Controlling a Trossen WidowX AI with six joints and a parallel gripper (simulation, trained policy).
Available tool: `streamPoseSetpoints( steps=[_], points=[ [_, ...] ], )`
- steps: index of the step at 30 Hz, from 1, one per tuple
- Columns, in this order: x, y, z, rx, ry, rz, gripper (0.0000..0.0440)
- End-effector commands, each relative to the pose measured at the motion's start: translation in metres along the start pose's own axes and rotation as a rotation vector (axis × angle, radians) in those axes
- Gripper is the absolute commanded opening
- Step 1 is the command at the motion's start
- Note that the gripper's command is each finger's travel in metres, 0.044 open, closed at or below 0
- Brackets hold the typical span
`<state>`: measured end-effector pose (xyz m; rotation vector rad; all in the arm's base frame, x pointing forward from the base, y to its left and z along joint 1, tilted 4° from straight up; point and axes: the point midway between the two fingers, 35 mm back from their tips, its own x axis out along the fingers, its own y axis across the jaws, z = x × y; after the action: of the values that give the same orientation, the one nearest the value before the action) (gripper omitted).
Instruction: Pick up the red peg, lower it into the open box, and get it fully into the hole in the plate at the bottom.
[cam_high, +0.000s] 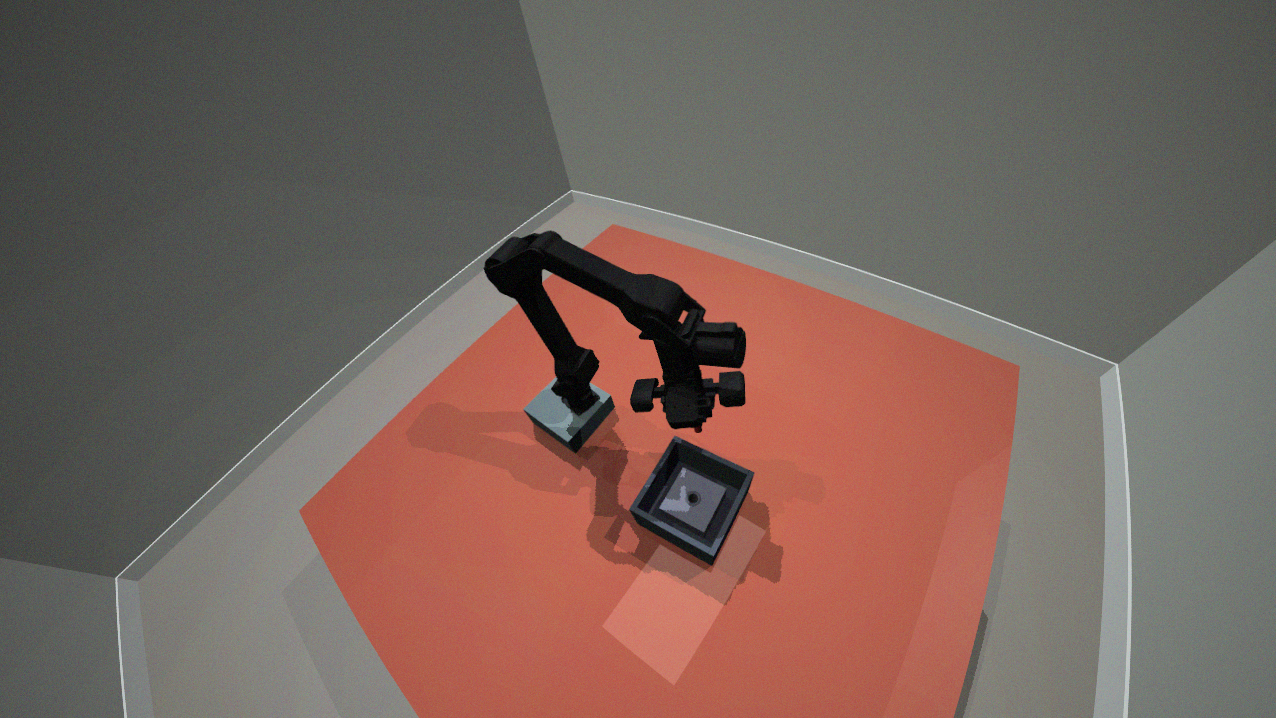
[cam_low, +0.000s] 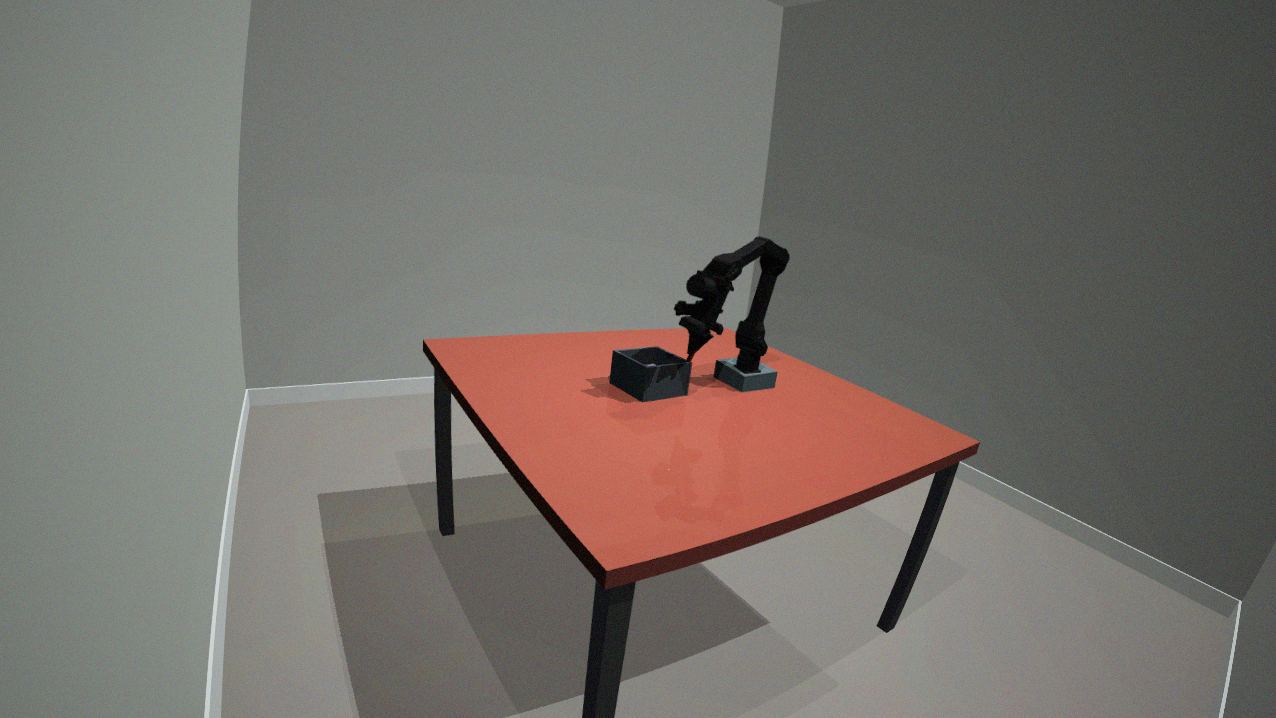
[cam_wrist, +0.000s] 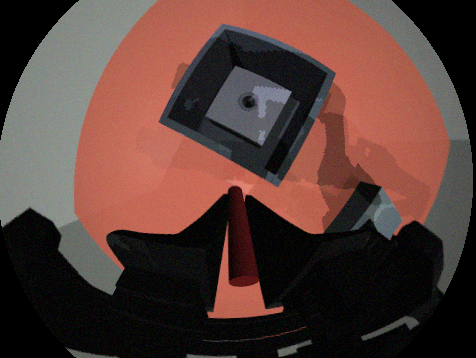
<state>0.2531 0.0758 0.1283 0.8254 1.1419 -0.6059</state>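
My gripper (cam_high: 698, 425) (cam_low: 688, 357) (cam_wrist: 236, 199) is shut on the red peg (cam_wrist: 243, 245), which stands lengthwise between the two black fingers, one end past the fingertips. The open dark box (cam_high: 671, 535) (cam_low: 631, 375) (cam_wrist: 200, 141) stands on the table. A grey plate (cam_high: 704, 514) (cam_wrist: 225, 102) lies at its bottom, with a dark round hole (cam_high: 693, 498) (cam_wrist: 248, 101) in the middle. In the wrist view the peg's far end shows outside the box, short of its near wall. In the exterior view the fingertips are at the box's arm-side rim; whether they touch it I cannot tell.
The arm's pale blue-grey base block (cam_high: 551, 414) (cam_low: 758, 379) (cam_wrist: 388, 220) sits on the red-orange table (cam_high: 847, 401) (cam_low: 758, 464) (cam_wrist: 125, 110), a short way from the box. Shadows of the arm fall across the table around the box.
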Motion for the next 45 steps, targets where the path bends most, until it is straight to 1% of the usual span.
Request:
streamPoseSetpoints(
  steps=[1,12,21,28,37,39,40,43,44,45],
  points=[
    [0.002,0.002,0.017,0.012,-0.022,-0.007,0.0000],
    [0.014,0.003,0.058,0.067,-0.059,-0.017,0.0000],
    [0.029,0.001,0.083,0.108,-0.064,-0.028,0.0004],
    [0.042,-0.002,0.095,0.128,-0.044,-0.043,0.0012],
    [0.067,-0.007,0.099,0.128,-0.008,-0.084,0.0014],
    [0.073,-0.008,0.100,0.122,-0.002,-0.097,0.0030],
    [0.076,-0.009,0.100,0.118,0.001,-0.102,0.0048],
    [0.082,-0.010,0.102,0.102,0.007,-0.118,0.0124],
    [0.083,-0.011,0.103,0.095,0.010,-0.125,0.0144],
    [0.085,-0.012,0.103,0.087,0.013,-0.136,0.0153]
  ],
)
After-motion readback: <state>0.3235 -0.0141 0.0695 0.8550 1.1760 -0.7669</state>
